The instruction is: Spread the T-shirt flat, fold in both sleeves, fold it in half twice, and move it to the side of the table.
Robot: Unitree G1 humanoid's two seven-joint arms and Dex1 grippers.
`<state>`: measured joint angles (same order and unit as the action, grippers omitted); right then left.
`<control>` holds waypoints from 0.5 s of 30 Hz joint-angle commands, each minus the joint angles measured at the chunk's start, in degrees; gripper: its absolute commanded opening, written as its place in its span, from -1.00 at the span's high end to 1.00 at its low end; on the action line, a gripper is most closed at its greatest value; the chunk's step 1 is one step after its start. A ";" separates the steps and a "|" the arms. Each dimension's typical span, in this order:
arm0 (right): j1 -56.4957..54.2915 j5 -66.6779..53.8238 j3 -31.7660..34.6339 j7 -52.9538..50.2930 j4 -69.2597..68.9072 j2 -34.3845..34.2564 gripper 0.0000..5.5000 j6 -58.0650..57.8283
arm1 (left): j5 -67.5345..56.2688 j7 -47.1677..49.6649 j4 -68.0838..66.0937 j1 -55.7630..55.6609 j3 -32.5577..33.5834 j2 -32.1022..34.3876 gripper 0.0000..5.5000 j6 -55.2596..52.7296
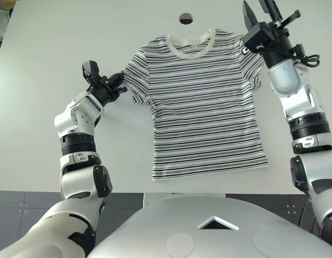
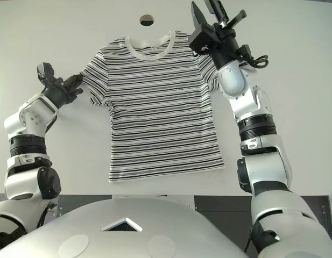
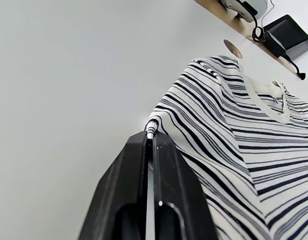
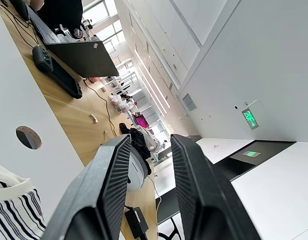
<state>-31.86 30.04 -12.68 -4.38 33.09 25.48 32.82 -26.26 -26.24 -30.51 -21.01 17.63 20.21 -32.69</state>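
A: Which step?
B: Sleeve-folding, it seems. The T-shirt [image 1: 203, 102] lies flat mid-table [image 1: 47, 43]. The left gripper [image 1: 118, 86], at its 9 o'clock, pinches the sleeve [image 1: 134, 80]. The right gripper [image 1: 260, 13] hangs at 1 o'clock, fingers apart.
A: Next?
B: Probably carry that sleeve toward 3 o'clock.

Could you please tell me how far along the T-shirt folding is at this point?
Done: the T-shirt lies flat on the table. In hand: the left tool pinches a sleeve; the right tool is open, raised. Left: both sleeve folds, two halvings, moving aside.
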 commanded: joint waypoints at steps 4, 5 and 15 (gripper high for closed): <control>0.15 -0.27 -0.29 0.73 -0.78 -0.14 0.47 -0.24 | -2.63 -0.52 8.33 0.14 -0.93 -1.95 0.96 -4.58; 0.18 -0.28 -0.27 0.73 -0.82 -0.15 0.47 -0.25 | -3.35 -0.30 10.65 0.51 -1.08 -2.52 0.96 -5.70; 0.31 -0.27 -0.20 0.49 -0.73 -0.33 0.47 -0.28 | -6.17 2.62 20.01 0.92 -3.26 -7.71 0.96 -11.43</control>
<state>-31.83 30.05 -12.69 -4.34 32.76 25.14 32.79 -31.90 -24.37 -11.65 -19.94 15.33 13.54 -42.97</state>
